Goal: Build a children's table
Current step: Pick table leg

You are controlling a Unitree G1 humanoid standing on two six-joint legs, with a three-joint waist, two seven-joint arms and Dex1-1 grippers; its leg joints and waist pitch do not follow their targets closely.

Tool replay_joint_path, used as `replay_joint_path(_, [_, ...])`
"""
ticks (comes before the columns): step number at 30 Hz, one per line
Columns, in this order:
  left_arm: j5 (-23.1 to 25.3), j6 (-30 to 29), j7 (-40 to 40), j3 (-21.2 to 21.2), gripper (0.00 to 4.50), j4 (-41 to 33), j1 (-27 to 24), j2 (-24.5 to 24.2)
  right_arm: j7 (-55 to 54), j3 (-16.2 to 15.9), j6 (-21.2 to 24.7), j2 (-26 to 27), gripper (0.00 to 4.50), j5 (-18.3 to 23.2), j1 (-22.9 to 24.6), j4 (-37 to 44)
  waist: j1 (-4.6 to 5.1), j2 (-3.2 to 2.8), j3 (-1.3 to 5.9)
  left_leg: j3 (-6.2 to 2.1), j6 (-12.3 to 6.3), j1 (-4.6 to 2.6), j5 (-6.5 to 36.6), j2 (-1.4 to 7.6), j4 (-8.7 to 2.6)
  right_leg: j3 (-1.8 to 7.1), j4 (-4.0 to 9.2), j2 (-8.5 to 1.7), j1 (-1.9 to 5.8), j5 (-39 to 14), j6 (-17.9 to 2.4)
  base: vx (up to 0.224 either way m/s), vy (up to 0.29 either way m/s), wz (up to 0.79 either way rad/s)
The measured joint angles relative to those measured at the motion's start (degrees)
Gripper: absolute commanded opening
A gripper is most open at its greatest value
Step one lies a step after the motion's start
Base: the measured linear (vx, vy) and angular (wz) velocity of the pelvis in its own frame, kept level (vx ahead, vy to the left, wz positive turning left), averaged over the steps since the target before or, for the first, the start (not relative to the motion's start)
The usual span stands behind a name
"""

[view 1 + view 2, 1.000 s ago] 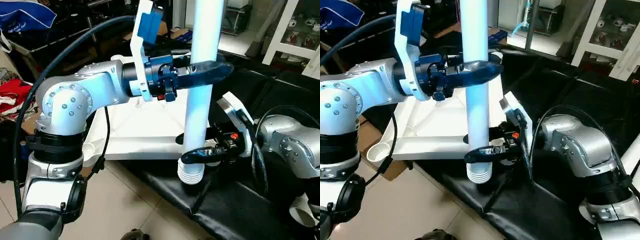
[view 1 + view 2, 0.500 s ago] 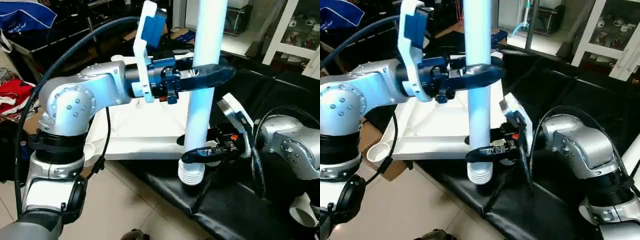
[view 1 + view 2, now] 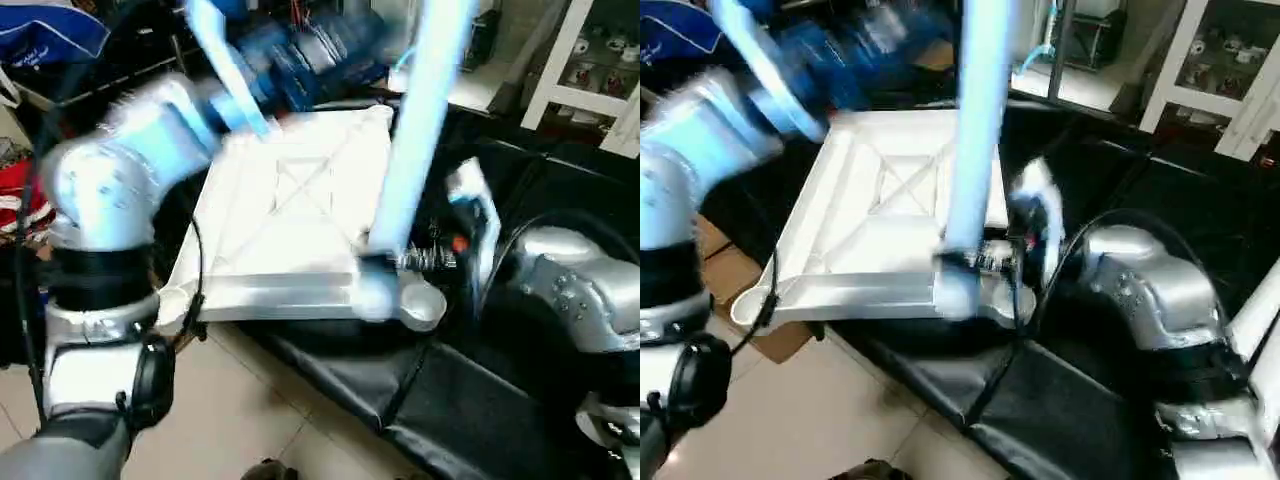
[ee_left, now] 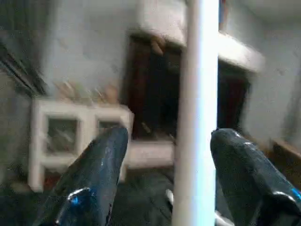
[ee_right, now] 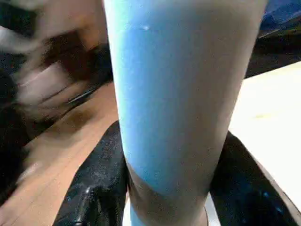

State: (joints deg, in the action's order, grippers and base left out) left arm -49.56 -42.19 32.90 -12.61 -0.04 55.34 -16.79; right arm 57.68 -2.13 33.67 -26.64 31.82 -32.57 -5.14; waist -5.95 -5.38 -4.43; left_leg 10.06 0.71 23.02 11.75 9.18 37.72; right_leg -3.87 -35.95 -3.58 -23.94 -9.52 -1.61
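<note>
Here, the white tabletop (image 3: 290, 225) lies upside down, its X-ribbed underside facing up, on a black padded surface (image 3: 470, 410) above a tiled floor (image 3: 250, 420). A round corner socket (image 3: 755, 300) shows at the near corner on the robot's left.

One white tube leg (image 3: 415, 130) stands nearly upright, leaning slightly, with its lower end at the near corner of the tabletop on the robot's right. Whether that end is seated in the socket cannot be told through the blur.

The right gripper (image 5: 169, 188) clasps the leg close to its lower end. In the right wrist view its two black fingers (image 5: 96, 188) press against either side of the tube, so the leg sits between them and touching both. From the head views this gripper (image 3: 405, 262) sits just beside the tabletop's near edge, its silver forearm (image 3: 570, 285) reaching in from the right.

The left gripper (image 4: 162, 174) stands wide. Its black fingers (image 4: 94, 179) are spread apart, with the leg (image 4: 197, 117) passing between them and nearer one finger; a clear gap separates the tube from the left finger, while the right finger's tip meets the tube's edge in the wrist view. In the head views the left arm (image 3: 130, 160) is raised above the far part of the tabletop, strongly blurred.
</note>
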Motion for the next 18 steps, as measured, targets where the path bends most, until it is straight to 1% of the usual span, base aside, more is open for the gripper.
replay_joint_path(2, [2.2, 4.78, -1.9, -2.27, 3.56, 0.95, 0.17, -0.16, -6.54, 2.85, -3.79, 1.85, 1.86, -2.18, -2.42, -4.97, 0.43, -0.01, 0.0, 0.0, 0.14, 0.02, -0.01, 0.0, 0.0, 0.0, -0.01, -0.01, -0.04, 0.05, 0.01, 0.0, 0.0, 0.0])
replay_joint_path(3, [3.78, 7.12, -2.53, -3.19, 3.57, 1.01, -0.23, -1.13, -9.24, 4.69, -5.64, 1.58, 1.86, -3.19, -3.3, -6.9, 0.53, -0.01, 0.01, 0.0, 0.22, 0.02, 0.0, 0.0, -0.02, -0.02, -0.01, -0.01, -0.02, 0.07, 0.02, 0.0, 0.0, 0.0])
replay_joint_path(4, [4.84, 8.31, -2.67, -3.79, 3.57, 0.96, -0.95, -2.1, -10.43, 5.77, -6.71, 1.08, 1.86, -3.65, -3.4, -7.46, 0.56, -0.04, 0.03, -0.02, 0.24, -0.01, 0.01, 0.0, -0.03, -0.03, -0.01, -0.01, 0.03, 0.05, 0.04, 0.0, 0.0, 0.0])
replay_joint_path(5, [7.16, 9.83, -2.52, -3.71, 3.57, 0.33, -2.67, -3.76, -11.35, 6.68, -7.69, 0.77, 1.86, -4.39, -3.33, -7.54, 0.71, -0.06, 0.05, -0.02, 0.23, 0.0, 0.01, 0.0, -0.1, -0.03, 0.01, 0.0, 0.0, 0.05, 0.05, 0.0, 0.0, 0.0])
replay_joint_path(7, [11.59, 11.22, -1.07, -0.98, 3.57, -1.93, -8.44, -7.09, -11.27, 7.19, -8.19, 0.02, 1.86, -4.74, -1.57, -6.53, 0.89, -0.18, 0.27, -0.02, 0.08, -0.07, -0.04, 0.0, -0.18, -0.03, 0.03, 0.0, 0.08, -0.06, 0.22, 0.0, 0.0, 0.0])
replay_joint_path(8, [14.76, 12.03, 0.44, 2.58, 3.57, -3.46, -12.83, -8.68, -11.16, 7.17, -8.21, -0.3, 1.86, -5.35, -0.29, -6.13, 0.92, -0.17, 0.3, -0.03, 0.04, -0.03, -0.07, 0.0, -0.23, -0.03, 0.05, 0.0, 0.03, -0.07, 0.24, 0.0, 0.0, 0.0])
replay_joint_path(9, [16.71, 12.25, 2.05, 6.03, 3.57, -4.52, -16.39, -9.9, -10.92, 7.16, -8.31, -0.76, 1.86, -5.62, 1.27, -5.53, 0.79, -0.19, 0.31, -0.03, -0.03, -0.04, -0.09, 0.01, -0.2, -0.03, 0.01, -0.01, 0.04, -0.1, 0.28, 0.0, 0.0, 0.0])
replay_joint_path(11, [20.12, 12.48, 4.6, 13.4, 3.57, -5.26, -22.2, -10.54, -10.95, 6.83, -8.39, -0.61, 1.86, -6.51, 2.88, -5.32, 0.75, -0.18, 0.29, -0.03, -0.01, 0.11, -0.11, 0.01, -0.19, -0.03, -0.02, -0.01, -0.1, -0.1, 0.28, 0.0, 0.0, 0.0])
replay_joint_path(12, [21.78, 12.71, 5.95, 17.8, 3.57, -5.31, -24.72, -10.78, -10.97, 6.51, -8.8, -0.39, 1.86, -6.72, 3.58, -5.22, 0.8, -0.17, 0.28, -0.03, 0.01, 0.14, -0.12, 0.01, -0.17, -0.03, -0.04, -0.01, -0.13, -0.08, 0.26, 0.0, 0.0, 0.0])
replay_joint_path(13, [22.64, 13.29, 7.13, 20.29, 3.57, -5.4, -26.06, -11.05, -10.91, 6.28, -9.14, -0.44, 1.86, -6.71, 3.92, -5.02, 0.84, -0.18, 0.27, -0.03, 0.01, 0.11, -0.12, 0.01, -0.16, -0.01, -0.04, -0.01, -0.11, -0.07, 0.24, 0.0, 0.0, 0.0])
replay_joint_path(14, [23.35, 14.11, 8.48, 22.29, 3.85, -5.47, -27.06, -11.11, -10.83, 6.2, -9.41, -0.61, 1.86, -6.71, 4.22, -4.65, 0.89, -0.19, 0.27, -0.02, 0.05, 0.1, -0.11, 0.01, -0.16, -0.01, -0.06, -0.01, -0.1, -0.06, 0.23, 0.0, 0.0, 0.0])
replay_joint_path(15, [23.64, 15.25, 10.72, 24.51, 3.92, -5.98, -28.62, -11.29, -10.39, 6.17, -9.52, -1.23, 1.86, -6.69, 4.97, -3.57, 0.91, -0.2, 0.28, -0.02, 0.2, -0.01, -0.02, 0.01, -0.16, 0.0, -0.04, -0.01, 0.0, -0.06, 0.22, 0.0, 0.0, 0.0])
replay_joint_path(17, [24.47, 16.35, 12.99, 27.35, 3.98, -6.17, -30.21, -11.13, -9.97, 6.24, -9.41, -1.84, 1.86, -6.65, 5.65, -2.43, 1.01, -0.2, 0.28, -0.02, 0.3, -0.07, 0.01, 0.01, -0.17, 0.0, -0.04, -0.01, 0.04, -0.07, 0.24, 0.0, 0.0, 0.0])
replay_joint_path(18, [25.9, 17.56, 14.3, 29.18, 4.12, -5.42, -30.47, -10.72, -9.83, 6.29, -9.09, -1.89, 1.86, -6.44, 6.09, -1.39, 1.08, -0.2, 0.28, -0.02, 0.31, -0.08, 0.0, 0.01, -0.19, 0.02, -0.04, 0.0, 0.05, -0.16, 0.4, 0.0, 0.0, 0.0])
